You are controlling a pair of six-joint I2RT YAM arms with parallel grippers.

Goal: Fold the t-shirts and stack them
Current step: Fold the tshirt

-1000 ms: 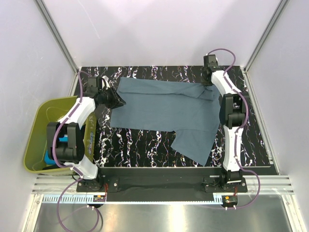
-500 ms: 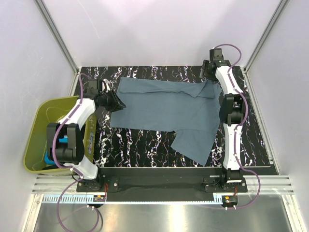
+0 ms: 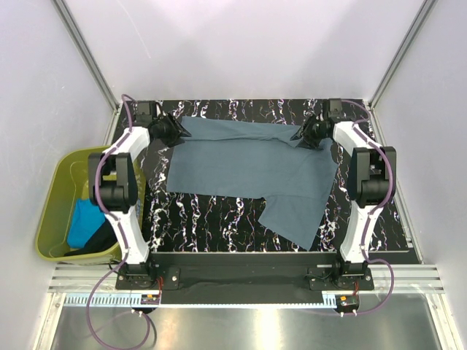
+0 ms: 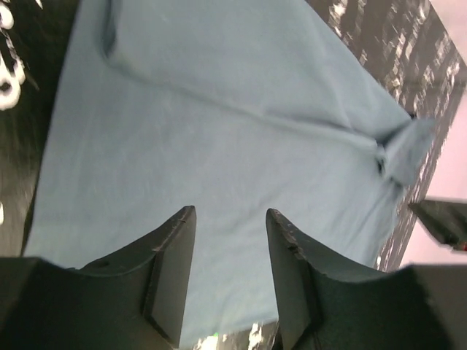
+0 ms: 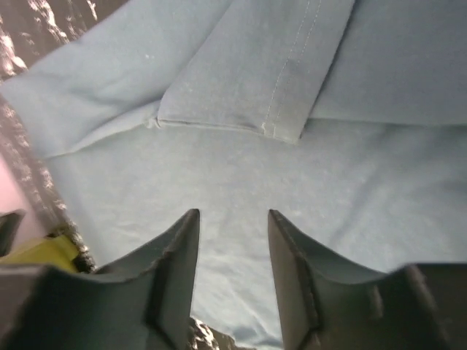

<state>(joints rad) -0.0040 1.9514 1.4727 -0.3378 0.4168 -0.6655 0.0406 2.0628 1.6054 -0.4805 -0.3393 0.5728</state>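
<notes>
The slate grey-blue t-shirt (image 3: 248,168) lies spread on the black marbled table, one sleeve folded in near the far right and a flap reaching toward the front right. My left gripper (image 3: 177,131) is open at the shirt's far left corner; in the left wrist view the left gripper (image 4: 230,213) hovers over the cloth (image 4: 219,124) with nothing between the jaws. My right gripper (image 3: 303,135) is open at the far right, beside the folded sleeve (image 5: 255,80), with the right gripper (image 5: 233,213) over cloth. A turquoise shirt (image 3: 86,219) and a black shirt (image 3: 91,244) lie in the tub.
The olive-green tub (image 3: 55,197) stands off the table's left edge. The table (image 3: 211,219) has a metal rail along its front and white walls on three sides. Purple cables run along both arms.
The left arm has swung toward the far edge of the table. The left gripper moved from the shirt's left side to its far left corner; the right gripper shifted a little toward the front near the far right corner.
</notes>
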